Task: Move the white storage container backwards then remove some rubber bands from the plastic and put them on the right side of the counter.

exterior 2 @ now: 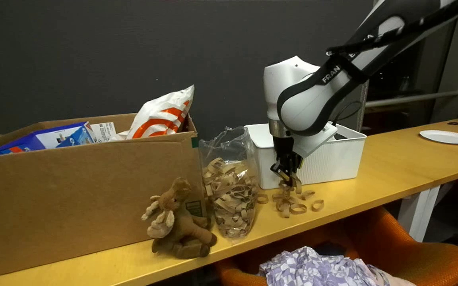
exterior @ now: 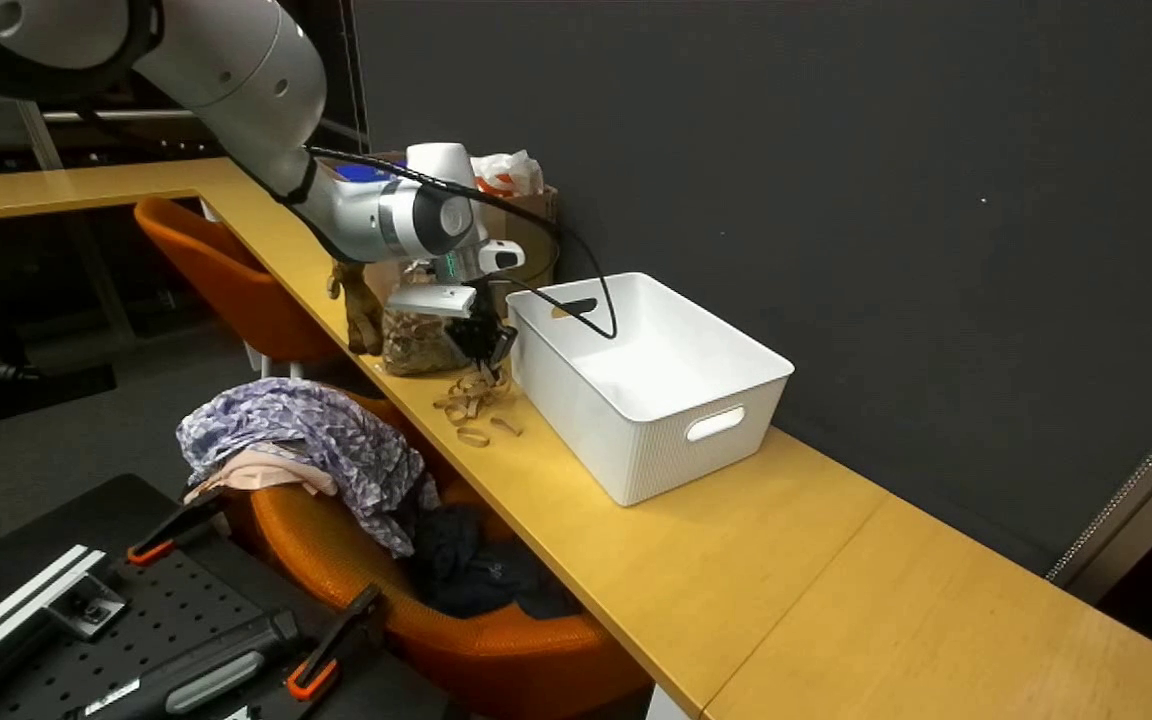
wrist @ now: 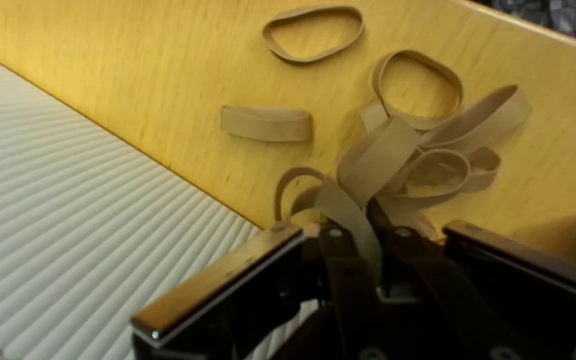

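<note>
- My gripper (wrist: 371, 235) pinches bands (wrist: 350, 215) over the counter (exterior 2: 392, 171);
- more bands lie loose under it, on the near side of the bin (exterior 2: 332, 163);
- in an exterior view I see the bag (exterior 2: 231, 143) upright, bands inside, between the box (exterior 2: 94, 198) at left and the bin at right; the plate (exterior 2: 449, 137) lies farther right.

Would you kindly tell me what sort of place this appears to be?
Probably an office or similar workspace, though I cannot be sure: a long light-wood counter runs along a dark wall panel, with orange chairs beside it.
</note>
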Available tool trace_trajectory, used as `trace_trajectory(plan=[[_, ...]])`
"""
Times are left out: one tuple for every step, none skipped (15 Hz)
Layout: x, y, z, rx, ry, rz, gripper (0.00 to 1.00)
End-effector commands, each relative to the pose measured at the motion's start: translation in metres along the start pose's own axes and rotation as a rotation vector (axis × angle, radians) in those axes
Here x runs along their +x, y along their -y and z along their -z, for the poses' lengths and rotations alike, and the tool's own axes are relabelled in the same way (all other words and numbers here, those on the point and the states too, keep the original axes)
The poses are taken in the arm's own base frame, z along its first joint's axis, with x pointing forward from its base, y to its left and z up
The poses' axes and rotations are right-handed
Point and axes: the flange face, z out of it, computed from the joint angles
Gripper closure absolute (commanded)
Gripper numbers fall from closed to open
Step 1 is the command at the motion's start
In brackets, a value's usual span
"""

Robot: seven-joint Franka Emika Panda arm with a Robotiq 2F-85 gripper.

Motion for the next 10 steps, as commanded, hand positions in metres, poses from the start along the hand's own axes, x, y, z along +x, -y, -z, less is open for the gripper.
trace_trajectory(plan=[[0.014,-0.002,0.003,-0.019,-0.03,0.012,0.56],[0.016,-0.002,0.004,-0.018,-0.034,0.009,0.49],[0.017,-0.004,0.007,-0.014,-0.034,0.005,0.41],[0.019,-0.007,0.01,-0.012,-0.036,-0.003,0.34],[0.02,-0.009,0.012,-0.005,-0.042,-0.008,0.26],[0.021,-0.013,0.015,-0.002,-0.047,-0.018,0.19],[0.022,-0.015,0.018,-0.002,-0.05,-0.026,0.13],[0.022,-0.018,0.025,0.001,-0.056,-0.037,0.05],[0.021,-0.02,0.032,0.009,-0.055,-0.051,0.01],[0.018,-0.021,0.041,0.026,-0.05,-0.064,0.0]])
